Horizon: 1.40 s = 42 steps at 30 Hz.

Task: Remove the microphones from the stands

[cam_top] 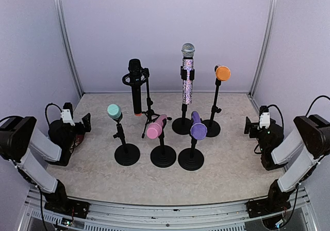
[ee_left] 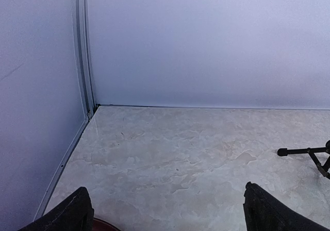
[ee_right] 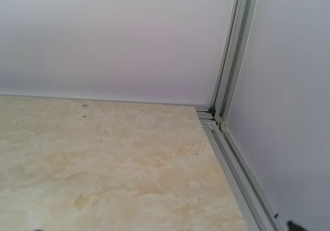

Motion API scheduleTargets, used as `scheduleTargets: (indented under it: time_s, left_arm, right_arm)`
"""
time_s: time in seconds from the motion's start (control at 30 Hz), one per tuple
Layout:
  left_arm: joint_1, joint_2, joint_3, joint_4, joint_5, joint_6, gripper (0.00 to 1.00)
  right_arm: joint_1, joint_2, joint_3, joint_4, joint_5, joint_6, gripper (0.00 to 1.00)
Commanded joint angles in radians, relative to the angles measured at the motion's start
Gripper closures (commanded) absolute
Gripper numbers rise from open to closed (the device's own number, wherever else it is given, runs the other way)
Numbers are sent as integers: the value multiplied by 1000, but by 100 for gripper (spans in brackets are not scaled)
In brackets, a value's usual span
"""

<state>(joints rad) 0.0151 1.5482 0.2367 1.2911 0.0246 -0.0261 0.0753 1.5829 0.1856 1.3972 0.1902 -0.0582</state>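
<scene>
Six microphones stand clustered mid-desk (cam_top: 221, 164), between my two arms; the task names none, so I judge by reach. My left hand (cam_top: 84, 122) rests low at the left edge, fingers spread as wide as they go, nothing in them; the teal microphone (cam_top: 114, 111) lies to its right and slightly higher, the nearest of the lot, its long axis tilted, head up and toward me, body running down into the clip on its round-based stand (cam_top: 127, 154). My right hand (cam_top: 249, 126) sits mirrored at the right edge, equally wide and empty; the purple microphone (cam_top: 198, 127) and the orange microphone (cam_top: 223, 73) lie to its left, further off than the teal one is from my left hand. Both wrist cameras look past the cluster toward the back wall; the left one catches a tripod leg (ee_left: 304, 151) at its right margin. Both arms are folded, elbows raised, wrists near the desk. I judge the left arm better placed; it must swing rightward and lift along that tilted axis.
</scene>
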Motion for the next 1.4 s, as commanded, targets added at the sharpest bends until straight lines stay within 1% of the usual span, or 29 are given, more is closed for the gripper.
scheduleTargets:
  time_s: [0.0, 0.13, 0.2, 0.4, 0.47, 0.5, 0.53, 0.6, 0.63, 0.67, 0.7, 0.77, 0.8, 0.83, 0.87, 0.9, 0.93, 1.03, 1.07, 1.13, 1.17, 1.23, 1.37]
  left_arm:
    - [-6, 9, 13, -7, -2, 2, 1]
    - [-7, 9, 13, -6, -2, 1, 1]
    - [-6, 10, 15, -10, -3, 1, 1]
    - [-2, 7, 11, -4, 7, -1, 1]
    - [21, -9, 20, -24, 69, -6, 1]
    - [32, -27, 35, -59, 85, -13, 1]
    - [44, -54, 65, -127, 95, -25, 1]
    - [68, -106, 161, -332, 111, -38, 1]
    - [76, -129, 216, -489, 117, -22, 1]
    - [83, -140, 277, -599, 122, -4, 1]
    - [92, -149, 330, -697, 129, 12, 1]
    - [114, -173, 409, -861, 177, 30, 1]
    - [130, -189, 434, -926, 218, 35, 1]
    - [147, -205, 453, -978, 259, 38, 1]
    - [163, -227, 466, -1020, 297, 38, 1]
    - [182, -250, 478, -1061, 332, 43, 1]
    - [193, -273, 492, -1099, 371, 53, 1]
    - [201, -339, 556, -1245, 457, 114, 1]
    - [200, -357, 574, -1294, 475, 134, 1]
    - [199, -390, 603, -1375, 504, 159, 1]
    - [199, -407, 610, -1409, 514, 169, 1]
    - [197, -443, 617, -1472, 529, 197, 1]
    - [196, -527, 602, -1624, 558, 262, 1]
  right_arm:
    - [-5, 4, 12, 11, -5, 6, 0]
    - [-4, 4, 16, 4, 6, 11, 0]
    - [-8, 6, 20, -6, 47, 31, 0]
    - [-32, -23, 32, -56, 46, 61, 0]
    - [-22, -46, 29, -50, 4, 23, 0]
    - [1, -79, 57, -124, 60, 18, 0]
    - [9, -126, 102, -237, 125, 28, 0]
    - [11, -211, 215, -489, 169, 64, 0]
    - [10, -246, 260, -585, 154, 86, 0]
    - [11, -277, 291, -677, 127, 105, 0]
    - [11, -306, 309, -723, 91, 141, 0]
    - [11, -352, 321, -759, 57, 220, 0]
    - [11, -371, 320, -768, 84, 284, 0]
    - [8, -389, 331, -820, 124, 372, 0]
    - [3, -415, 350, -899, 132, 477, 0]
    - [-7, -438, 361, -943, 94, 553, 0]
    - [-16, -458, 353, -931, 27, 552, 0]
    - [-14, -513, 286, -811, -229, 525, 0]
    - [1, -533, 270, -802, -263, 489, 0]
    - [71, -565, 261, -851, -230, 428, 0]
    - [140, -583, 254, -880, -188, 388, 0]
    - [242, -619, 233, -912, -117, 323, 0]
    - [419, -672, 199, -995, -1, 275, 0]
